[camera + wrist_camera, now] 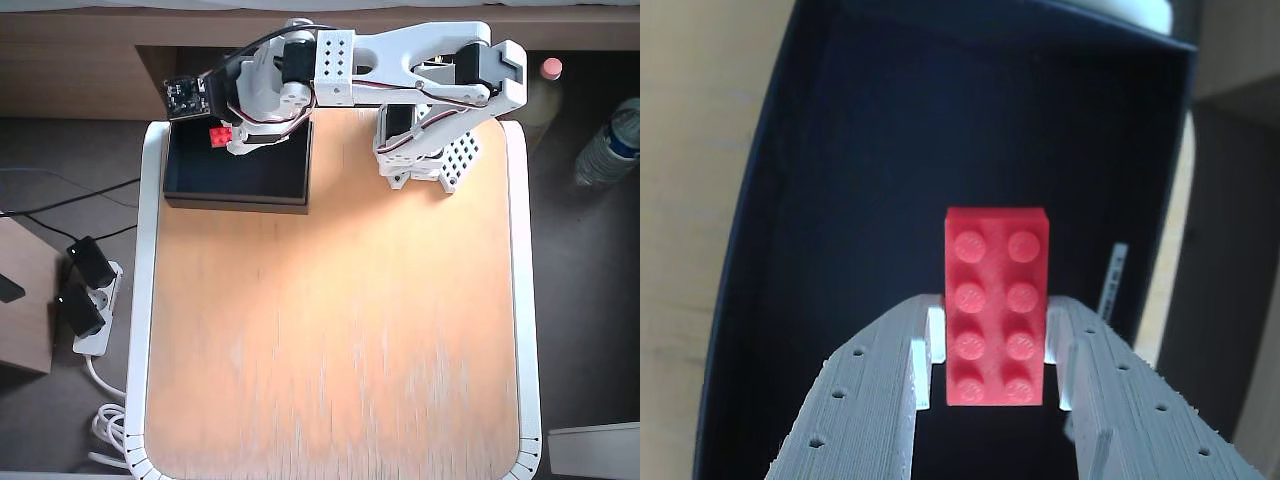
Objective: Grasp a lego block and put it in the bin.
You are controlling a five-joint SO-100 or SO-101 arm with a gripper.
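Observation:
The red lego block (996,310) is a studded brick held between my gripper's (995,360) two white fingers, studs facing the wrist camera. It hangs over the dark inside of the black bin (840,180), whose white label strip (1111,280) shows on the right rim. In the overhead view the gripper (228,137) is over the bin (250,190) at the table's back left, with the block (220,135) showing red at its tip, above the bin's upper left part.
The arm's white base (430,150) stands at the back of the wooden table (340,330), right of the bin. A power strip (85,300) and cables lie on the floor to the left. Bottles (605,145) stand off the table at right.

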